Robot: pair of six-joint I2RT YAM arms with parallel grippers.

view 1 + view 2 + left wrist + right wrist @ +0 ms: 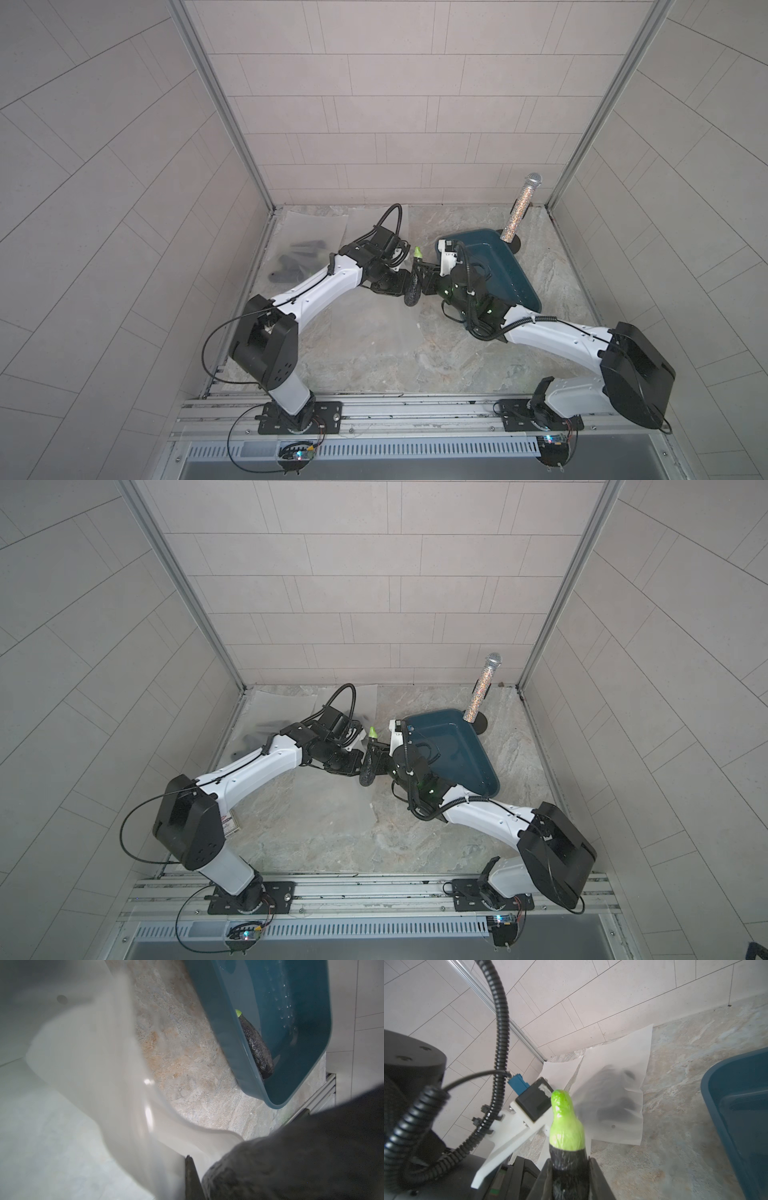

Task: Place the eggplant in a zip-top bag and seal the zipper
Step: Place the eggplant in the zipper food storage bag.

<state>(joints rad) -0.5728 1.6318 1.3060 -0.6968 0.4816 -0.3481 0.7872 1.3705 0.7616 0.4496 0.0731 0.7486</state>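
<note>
The eggplant (pixel 412 293) (pixel 566 1124) is dark with a bright green stem end. It hangs above the table with the stem pointing up, and my right gripper (pixel 420 276) (pixel 569 1169) is shut on its dark body. My left gripper (pixel 395 286) (pixel 190 1165) is right beside it, shut on the raised edge of a clear zip-top bag (pixel 374 332) (pixel 104 1084). The rest of the bag trails onto the table below. In the left wrist view the held eggplant (pixel 301 1157) fills the corner next to the bag's lifted mouth.
A dark blue tub (pixel 511 266) (pixel 207 1012) stands behind my right arm with another eggplant (pixel 257 1049) inside. A glittery microphone (pixel 519 212) stands at the back right. Filled bags (pixel 299 253) (pixel 608 1097) lie at the back left near the wall.
</note>
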